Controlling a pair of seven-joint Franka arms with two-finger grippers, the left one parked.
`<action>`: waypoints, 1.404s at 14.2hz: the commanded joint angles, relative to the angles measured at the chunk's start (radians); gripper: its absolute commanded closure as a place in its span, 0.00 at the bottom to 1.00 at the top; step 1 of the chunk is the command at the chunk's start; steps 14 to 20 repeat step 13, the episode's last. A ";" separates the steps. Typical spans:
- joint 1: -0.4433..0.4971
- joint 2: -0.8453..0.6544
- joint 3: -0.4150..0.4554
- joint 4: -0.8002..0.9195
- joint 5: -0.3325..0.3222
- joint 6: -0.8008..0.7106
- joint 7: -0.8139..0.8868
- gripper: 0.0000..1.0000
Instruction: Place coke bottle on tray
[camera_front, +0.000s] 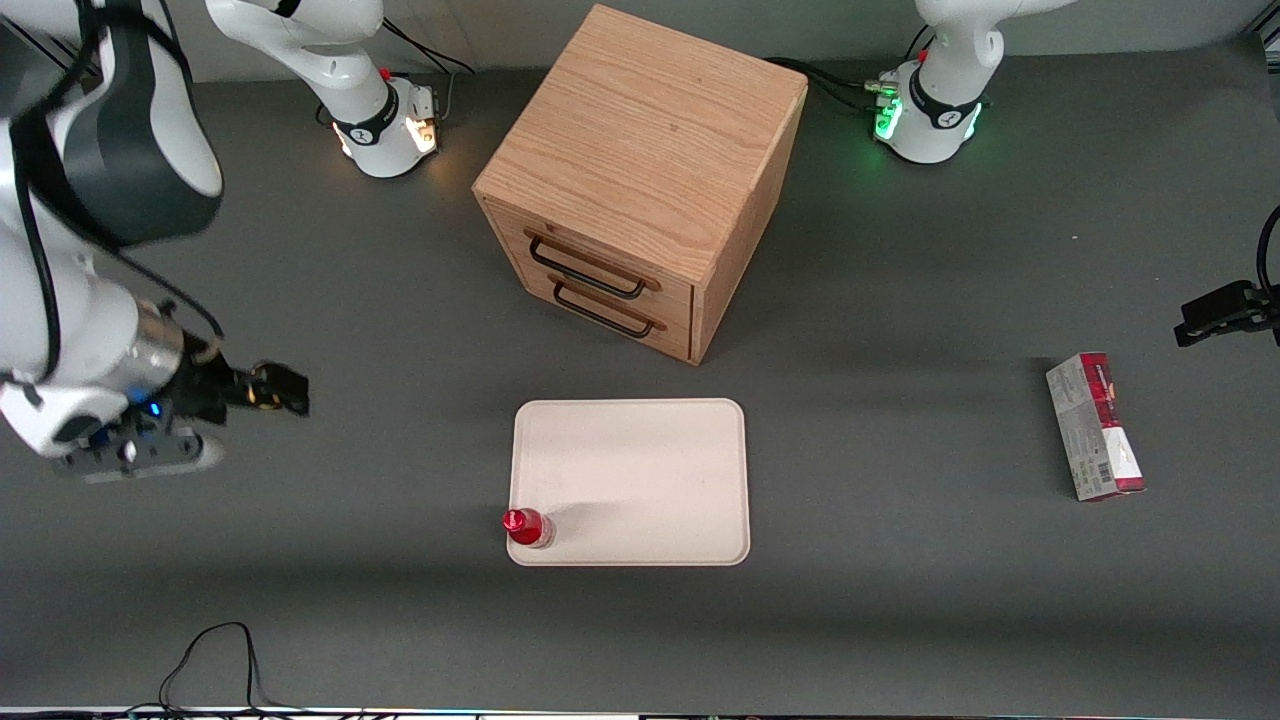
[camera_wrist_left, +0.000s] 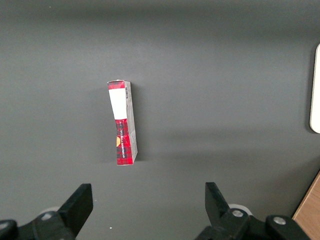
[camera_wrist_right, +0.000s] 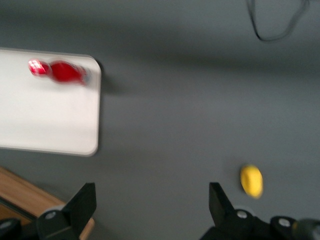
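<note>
The coke bottle (camera_front: 527, 527), small and red with a red cap, stands upright on the tray (camera_front: 640, 470), in the tray corner nearest the front camera toward the working arm's end. It also shows in the right wrist view (camera_wrist_right: 61, 72) on the tray (camera_wrist_right: 45, 120). My right gripper (camera_front: 280, 390) is off the tray, above bare table toward the working arm's end, well apart from the bottle. In the right wrist view the gripper (camera_wrist_right: 150, 197) is open and empty.
A wooden drawer cabinet (camera_front: 640, 180) stands farther from the front camera than the tray. A red-and-grey carton (camera_front: 1095, 425) lies toward the parked arm's end. A small yellow object (camera_wrist_right: 251, 180) lies on the table near my gripper. A black cable (camera_front: 215, 660) lies near the front edge.
</note>
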 joint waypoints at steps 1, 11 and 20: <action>0.010 -0.336 -0.053 -0.433 0.043 0.102 0.007 0.00; 0.016 -0.516 -0.155 -0.614 0.104 0.166 -0.080 0.00; 0.014 -0.473 -0.156 -0.548 0.104 0.155 -0.082 0.00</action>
